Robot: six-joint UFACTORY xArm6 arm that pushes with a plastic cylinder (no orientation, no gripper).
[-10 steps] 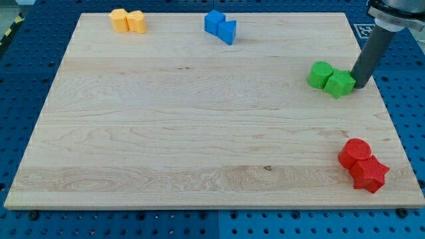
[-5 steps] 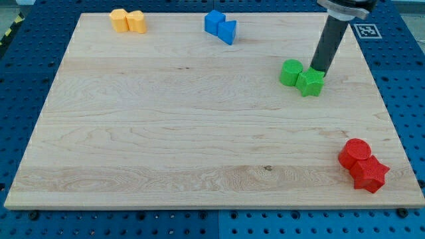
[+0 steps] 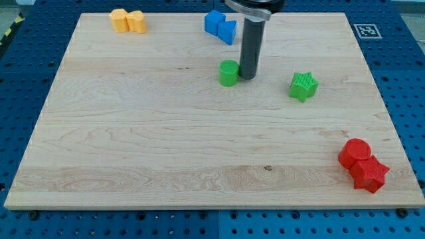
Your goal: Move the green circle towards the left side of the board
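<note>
Rod (image 3: 250, 50): straight, plain cylinder, dark grey to black, matt finish with a faint lighter sheen down its left side. Even width along the visible length. No markings, screws or cables visible on it.

Mount (image 3: 255, 5): wider dark collar at the rod's upper end, rounded lower edge, cut off by the view's top; detail above it not visible.

My tip (image 3: 248, 78): flat, blunt lower end, same dark colour as the shaft, no separate cap or pad discernible.

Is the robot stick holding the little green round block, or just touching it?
Nothing is held. My tip only presses against the right side of the green circle; the green star sits apart, further right.
</note>
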